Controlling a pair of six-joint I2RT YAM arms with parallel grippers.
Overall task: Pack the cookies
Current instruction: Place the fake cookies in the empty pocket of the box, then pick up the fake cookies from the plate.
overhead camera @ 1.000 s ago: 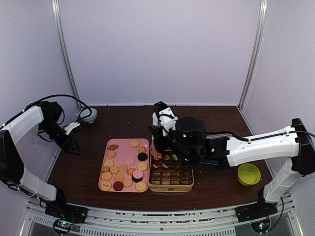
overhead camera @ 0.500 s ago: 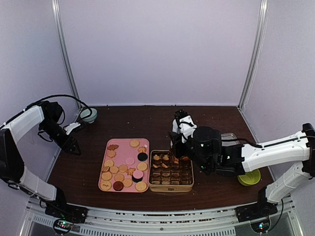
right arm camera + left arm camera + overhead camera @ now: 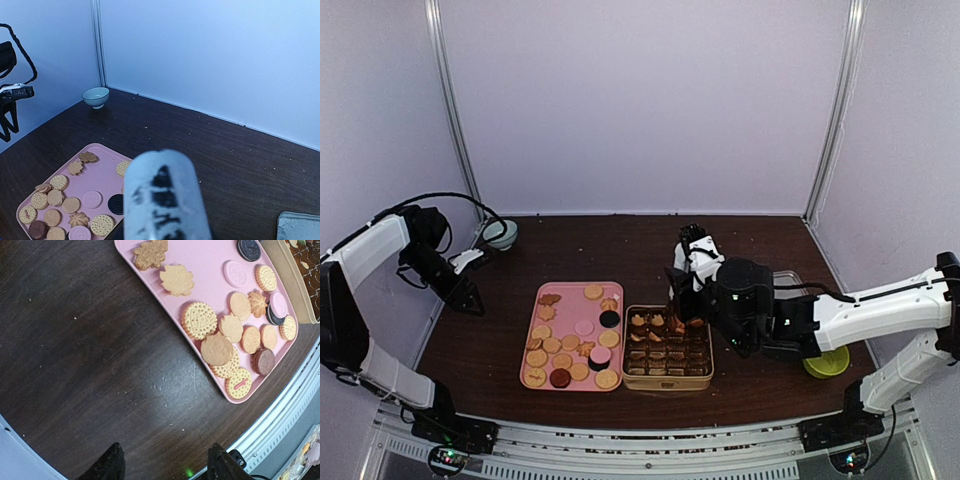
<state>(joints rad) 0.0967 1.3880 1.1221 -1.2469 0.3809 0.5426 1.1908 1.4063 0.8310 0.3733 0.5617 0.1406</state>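
Observation:
Several cookies (image 3: 552, 345) lie on a pink tray (image 3: 568, 298): round tan ones, leaf shapes, some pink and dark. A gold tin (image 3: 667, 382) with small compartments stands right of the tray and holds a few cookies (image 3: 656, 322) in its far row. My right gripper (image 3: 682, 290) hovers above the tin's far right corner, shut on metal tongs (image 3: 165, 200) whose blurred silver end fills the right wrist view and hides the fingers. My left gripper (image 3: 465, 297) is open and empty over bare table left of the tray; the left wrist view shows the tray (image 3: 210, 260) and cookies (image 3: 199, 320).
A grey-blue bowl (image 3: 501, 233) stands at the back left, also in the right wrist view (image 3: 96, 96). A green bowl (image 3: 825, 354) sits at the right, partly behind my right arm. A flat metal piece (image 3: 300, 227) lies right of the tin.
My right arm has swung right and slightly down, from over the tin's left end to its far right corner, and has barely moved in the last half second. The left arm is still.

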